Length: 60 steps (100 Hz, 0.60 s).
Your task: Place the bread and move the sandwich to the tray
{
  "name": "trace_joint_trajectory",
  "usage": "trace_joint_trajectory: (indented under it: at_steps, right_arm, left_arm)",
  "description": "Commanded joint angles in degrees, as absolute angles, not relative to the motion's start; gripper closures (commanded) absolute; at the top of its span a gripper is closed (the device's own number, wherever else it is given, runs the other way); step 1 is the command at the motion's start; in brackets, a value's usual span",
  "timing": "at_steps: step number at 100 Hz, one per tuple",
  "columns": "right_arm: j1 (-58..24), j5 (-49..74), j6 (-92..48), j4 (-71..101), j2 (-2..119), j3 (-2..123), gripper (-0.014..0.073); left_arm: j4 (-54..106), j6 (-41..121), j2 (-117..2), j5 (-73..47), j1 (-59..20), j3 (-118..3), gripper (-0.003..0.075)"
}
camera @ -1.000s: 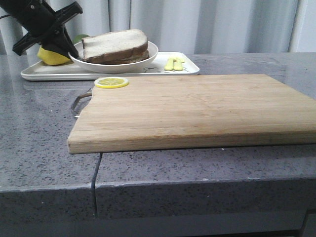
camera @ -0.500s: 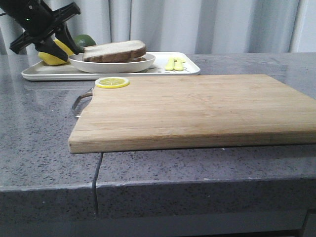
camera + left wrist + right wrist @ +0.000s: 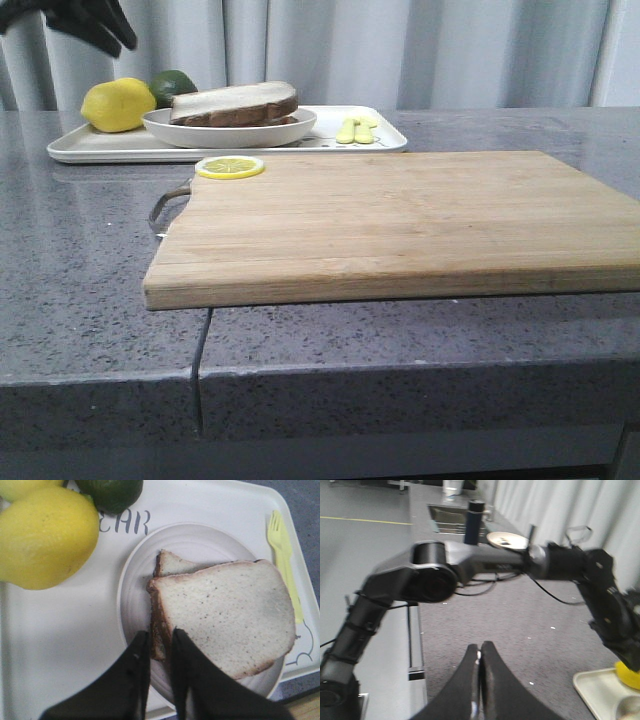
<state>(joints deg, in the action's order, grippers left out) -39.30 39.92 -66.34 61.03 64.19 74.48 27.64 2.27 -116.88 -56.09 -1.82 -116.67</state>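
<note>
The sandwich (image 3: 235, 103) lies in the round white plate (image 3: 170, 128), which stands flat on the white tray (image 3: 90, 148) at the back left. A brown-crusted slice tops it; the egg is hidden. My left gripper (image 3: 110, 35) hangs high above the tray's left end, clear of the plate. In the left wrist view its jaws (image 3: 160, 632) stand slightly apart with nothing between them, above the sandwich (image 3: 225, 615), the plate (image 3: 135, 595) and the tray (image 3: 60, 630). My right gripper (image 3: 480, 645) is shut and empty over the grey counter, out of the front view.
A lemon (image 3: 117, 105) and an avocado (image 3: 172, 83) lie on the tray's left end, a yellow fork (image 3: 355, 130) on its right end. A wooden cutting board (image 3: 400, 220) with a lemon slice (image 3: 230, 167) fills the counter's front.
The plate, held tilted by its rim a second ago, now lies flat on the tray. My left gripper has let go and risen up and to the left.
</note>
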Motion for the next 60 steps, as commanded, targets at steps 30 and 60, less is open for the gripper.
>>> trace_joint_trajectory:
  at_steps: [30,60]
  right_arm:
    - [-39.1,14.3,-66.9,62.5,47.4,53.3,0.0654]
    - [-39.1,4.1,-66.9,62.6,33.9,36.1,0.0654]
  left_arm:
    - [28.2,7.1,-98.7,-53.4,-1.8,-111.2,0.0740]
    - [28.7,13.3,-80.4,-49.9,-1.8,-93.3,0.0740]
